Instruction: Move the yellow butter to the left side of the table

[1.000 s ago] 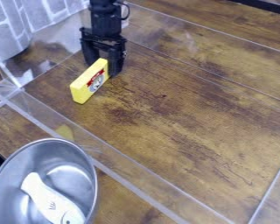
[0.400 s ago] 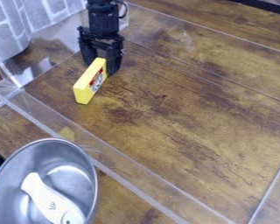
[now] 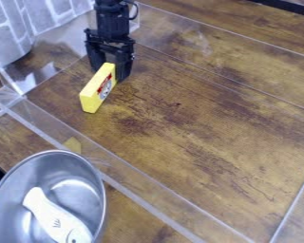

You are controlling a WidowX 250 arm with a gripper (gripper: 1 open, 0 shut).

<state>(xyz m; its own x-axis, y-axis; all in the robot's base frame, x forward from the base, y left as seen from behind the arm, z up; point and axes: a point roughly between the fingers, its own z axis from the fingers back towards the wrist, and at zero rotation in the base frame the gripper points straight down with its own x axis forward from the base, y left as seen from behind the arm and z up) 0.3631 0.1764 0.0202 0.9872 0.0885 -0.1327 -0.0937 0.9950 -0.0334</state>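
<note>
The yellow butter (image 3: pixel 96 90) is a yellow box with a red and white label. It lies on the wooden table (image 3: pixel 205 104) toward the back left. My black gripper (image 3: pixel 110 66) stands over the butter's far end. Its fingers (image 3: pixel 124 68) straddle that end of the box and appear open around it. The butter rests flat on the table.
A clear plastic barrier (image 3: pixel 142 195) runs along the table's front and left sides. A metal bowl (image 3: pixel 41 199) with a white utensil (image 3: pixel 50 216) in it sits at the front left, outside the barrier. A tiled wall (image 3: pixel 22 24) stands at the back left.
Over the last second the butter turned slightly in place. Since 0.4 s ago nothing has visibly moved.
</note>
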